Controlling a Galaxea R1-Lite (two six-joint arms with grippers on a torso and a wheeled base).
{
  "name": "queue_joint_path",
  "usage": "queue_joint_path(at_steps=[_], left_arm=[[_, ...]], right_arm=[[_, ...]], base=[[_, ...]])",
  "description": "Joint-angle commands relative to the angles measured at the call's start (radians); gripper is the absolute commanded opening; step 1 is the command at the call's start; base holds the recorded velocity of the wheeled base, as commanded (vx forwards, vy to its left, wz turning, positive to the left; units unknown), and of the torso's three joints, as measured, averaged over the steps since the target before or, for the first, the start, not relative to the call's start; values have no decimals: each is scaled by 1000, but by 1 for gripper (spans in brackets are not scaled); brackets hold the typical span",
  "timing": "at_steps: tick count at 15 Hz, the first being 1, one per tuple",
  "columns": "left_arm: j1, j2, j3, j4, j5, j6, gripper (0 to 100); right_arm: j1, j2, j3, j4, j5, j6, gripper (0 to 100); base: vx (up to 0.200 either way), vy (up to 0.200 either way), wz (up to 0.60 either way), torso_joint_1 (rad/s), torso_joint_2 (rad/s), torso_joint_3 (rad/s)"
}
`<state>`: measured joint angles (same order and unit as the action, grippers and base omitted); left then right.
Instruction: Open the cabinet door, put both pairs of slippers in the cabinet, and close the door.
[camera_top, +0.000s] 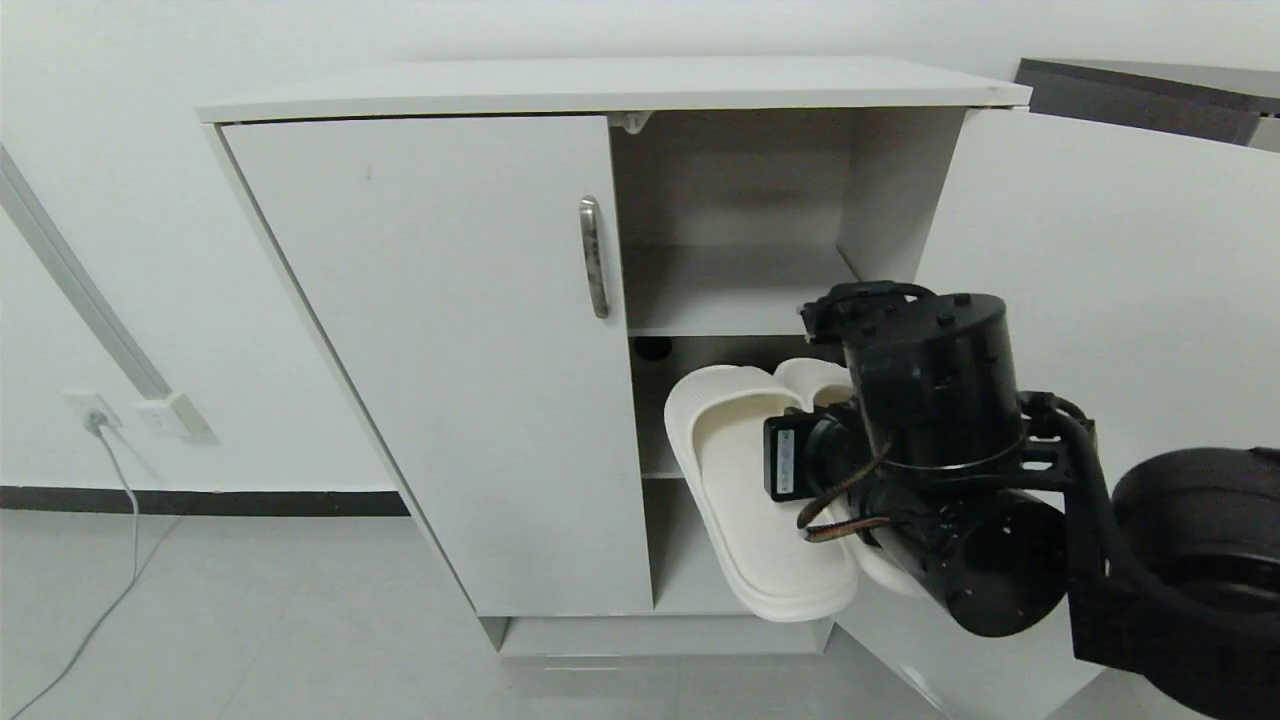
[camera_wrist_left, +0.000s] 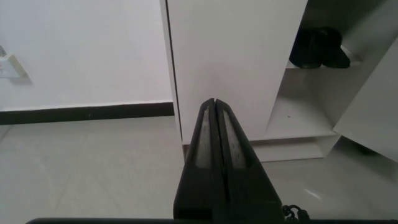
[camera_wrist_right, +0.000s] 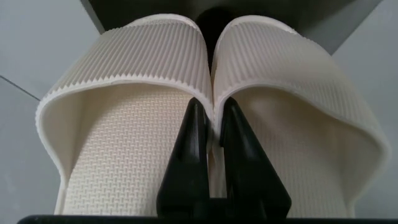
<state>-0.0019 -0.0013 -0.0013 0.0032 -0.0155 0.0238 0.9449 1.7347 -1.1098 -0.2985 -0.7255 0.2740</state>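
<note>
- The white cabinet (camera_top: 600, 85) stood against the wall at 12 o'clock in the head view and had several shelves inside.
- Its right door (camera_top: 1100, 250) was swung wide open toward 3 o'clock.
- Its left door (camera_top: 430, 350) was closed, flat against the cabinet front.
- The pair of cream slippers (camera_top: 740, 480) hung in the air in front of the open right half, at 5 o'clock from the door handle. The toes were near the middle shelves, the heels lower and farther from the cabinet. The two slippers were side by side with their inner edges touching, and they rested on no shelf.
- The right gripper (camera_wrist_right: 213, 109) held this pair. Its jaws were pinched on the two touching inner edges, with one finger inside each slipper.
- The left gripper (camera_wrist_left: 214, 106) hovered above the floor, pointed at the cabinet's lower front. Its jaws were pressed together with nothing between them.
- A dark pair of slippers (camera_wrist_left: 318, 48) lay on a shelf inside the cabinet.
- The metal handle (camera_top: 594, 257) stood upright on the left door's right edge.
- A wall socket (camera_top: 92, 412) sat at 8 o'clock, and a grey cable (camera_top: 120, 580) ran from it down to the floor.
</note>
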Motion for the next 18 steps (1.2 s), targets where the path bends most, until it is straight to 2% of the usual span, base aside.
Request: queue_joint_path(at_steps=[1,4,10,18], left_arm=[[0,1,0,0,0,1,0],[0,1,0,0,0,1,0],[0,1,1,0,0,2,0],[0,1,1,0,0,2,0]], right_arm=[[0,34,-148,98,-41,19,0],[-9,69,-188,98,-86,20,0],[-11,66,-188,79,-91,4,0],[-11,62,-189,79,-92,-9,0]], base=[[0,0,0,0,0,0],[0,0,0,0,0,0],[0,0,0,0,0,0],[200,0,0,4,5,2]])
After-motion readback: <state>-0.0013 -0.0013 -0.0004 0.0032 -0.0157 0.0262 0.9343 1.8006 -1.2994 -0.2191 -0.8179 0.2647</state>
